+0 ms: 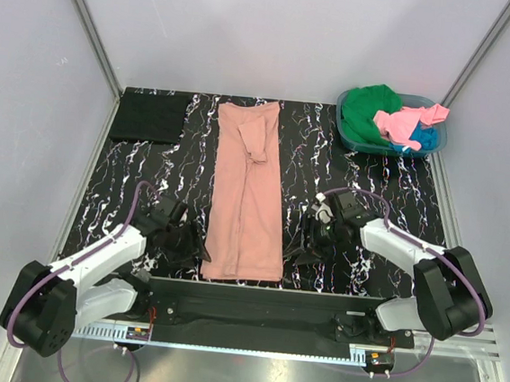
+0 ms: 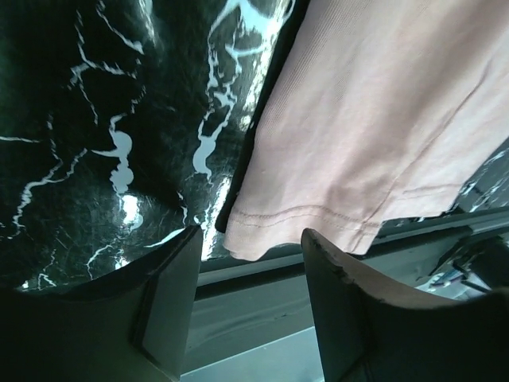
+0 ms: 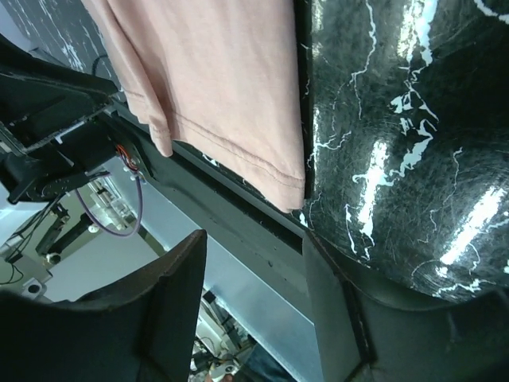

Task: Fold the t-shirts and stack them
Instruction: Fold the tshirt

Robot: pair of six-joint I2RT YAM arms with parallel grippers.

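Observation:
The salmon-pink t-shirt (image 1: pixel 246 195) lies folded into a long strip down the middle of the marble table (image 1: pixel 373 180), hem at the near edge. A folded black t-shirt (image 1: pixel 149 116) lies at the back left. Green (image 1: pixel 367 110), bright pink (image 1: pixel 404 124) and blue (image 1: pixel 425 138) t-shirts are heaped in the teal basket (image 1: pixel 345 132). My left gripper (image 1: pixel 194 244) is open, empty, just left of the pink hem (image 2: pixel 318 219). My right gripper (image 1: pixel 300 242) is open, empty, just right of the hem's other corner (image 3: pixel 282 179).
The basket stands at the back right corner. White walls with metal posts close the back and sides. A black frame rail (image 1: pixel 253 301) runs along the near table edge, with the arm bases and cables on it.

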